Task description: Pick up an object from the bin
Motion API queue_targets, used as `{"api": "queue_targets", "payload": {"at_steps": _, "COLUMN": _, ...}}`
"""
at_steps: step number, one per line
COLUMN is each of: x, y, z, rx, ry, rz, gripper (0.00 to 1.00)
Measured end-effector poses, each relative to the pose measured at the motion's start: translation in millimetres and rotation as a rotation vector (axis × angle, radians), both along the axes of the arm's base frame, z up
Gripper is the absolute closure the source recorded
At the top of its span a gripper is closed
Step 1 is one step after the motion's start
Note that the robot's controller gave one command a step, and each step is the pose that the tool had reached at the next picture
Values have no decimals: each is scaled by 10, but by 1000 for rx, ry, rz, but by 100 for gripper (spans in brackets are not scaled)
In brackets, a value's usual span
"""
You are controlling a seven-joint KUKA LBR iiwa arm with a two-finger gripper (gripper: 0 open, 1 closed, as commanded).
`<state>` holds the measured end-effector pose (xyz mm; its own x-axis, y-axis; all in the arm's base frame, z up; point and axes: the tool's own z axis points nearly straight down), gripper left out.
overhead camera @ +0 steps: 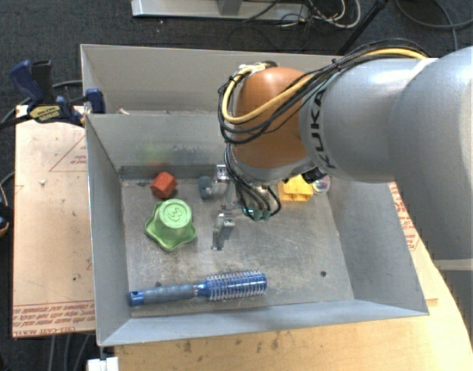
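Observation:
My gripper hangs under the orange wrist cover over the middle of the bin floor. Its two grey fingers stand apart, one toward the back and one toward the front, and nothing sits between them. A green lumpy piece with a round cap lies just left of the front finger. Left of the back finger, a small red block rests near the back wall. A yellow thing lies to the right, partly hidden under the arm.
A blue hairbrush lies lengthwise along the front wall, bristle head to the right. The arm and its cables cover the bin's back right part. Bare floor shows at the right front.

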<state>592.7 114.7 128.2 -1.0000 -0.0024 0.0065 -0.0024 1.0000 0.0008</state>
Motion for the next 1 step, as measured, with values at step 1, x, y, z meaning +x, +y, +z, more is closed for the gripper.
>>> {"api": "queue_targets", "payload": {"at_steps": 1, "x": -876, "y": -339, "z": -109, "rx": 1, "ry": -4, "rz": 232, "gripper": 0}}
